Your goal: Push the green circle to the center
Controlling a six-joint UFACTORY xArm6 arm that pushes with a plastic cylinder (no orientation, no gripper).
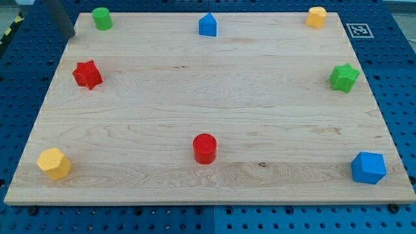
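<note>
Near the green circle (101,18), my tip (67,34), a plain rod, touches the board's (208,104) top-left corner; middle bare.

Blurred dark grey rod (60,18), plain and unmarked, its lower end indistinct

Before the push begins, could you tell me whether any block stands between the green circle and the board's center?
Nothing visible does. The green circle sits at the view's top left; the red star lies below it, off the diagonal to the center. My tip is just left of the circle.
</note>
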